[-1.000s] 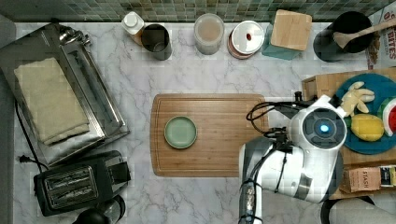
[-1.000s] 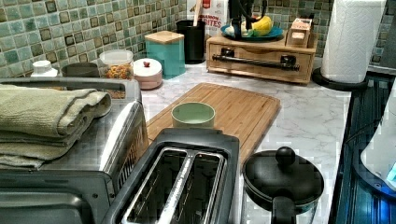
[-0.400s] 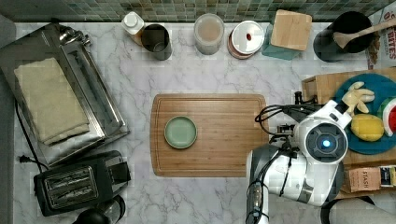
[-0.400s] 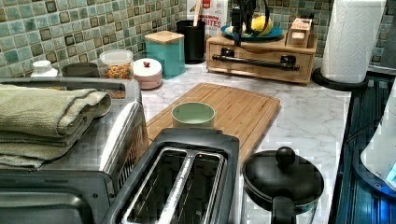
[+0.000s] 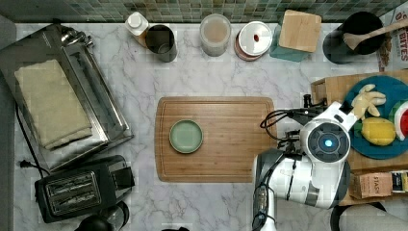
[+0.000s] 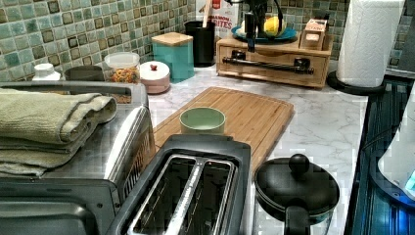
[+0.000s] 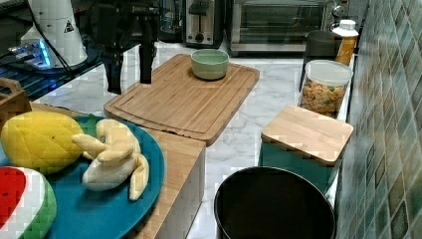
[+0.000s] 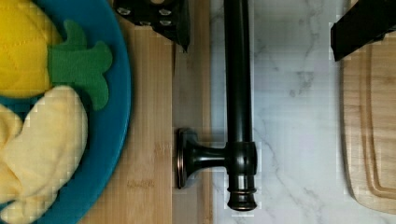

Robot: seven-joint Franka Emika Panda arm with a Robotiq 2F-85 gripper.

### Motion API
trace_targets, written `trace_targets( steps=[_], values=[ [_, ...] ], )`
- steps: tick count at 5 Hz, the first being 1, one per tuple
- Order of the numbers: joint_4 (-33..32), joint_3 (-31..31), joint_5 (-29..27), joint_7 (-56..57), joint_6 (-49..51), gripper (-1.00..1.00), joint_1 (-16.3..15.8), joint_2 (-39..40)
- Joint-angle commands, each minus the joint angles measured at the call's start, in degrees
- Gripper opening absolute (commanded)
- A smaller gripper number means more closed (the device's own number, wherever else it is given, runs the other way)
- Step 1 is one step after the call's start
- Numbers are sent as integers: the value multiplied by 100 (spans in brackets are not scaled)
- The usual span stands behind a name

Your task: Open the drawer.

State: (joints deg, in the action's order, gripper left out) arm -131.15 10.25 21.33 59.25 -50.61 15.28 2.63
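Worktop (image 5: 202,72) marble, bare strip btwn cutting board (image 5: 231,144) edge & wooden box. Drawer (image 6: 274,66) shut, flush w/ box front, at the left view's far end. Bar handle (image 8: 238,93) stands off front. Claw (image 8: 261,23) fingers apart, above handle, not touching.

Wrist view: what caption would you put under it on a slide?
Open gripper above the black bar handle of the closed drawer, beside a blue plate of toy fruit.
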Motion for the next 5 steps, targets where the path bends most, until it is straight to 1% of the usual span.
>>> trace_targets(
  steps=[1, 2, 3, 4, 5],
  values=[
    [-190, 249, 136, 521, -737, 100, 296, 512],
    [-416, 263, 304, 92, -785, 100, 308, 412],
    [-476, 164, 69, 210, -883, 100, 386, 544],
    [-602, 205, 248, -32, -1421, 100, 335, 768],
    [-454, 253, 429, -44, -1472, 100, 353, 1077]
  ],
)
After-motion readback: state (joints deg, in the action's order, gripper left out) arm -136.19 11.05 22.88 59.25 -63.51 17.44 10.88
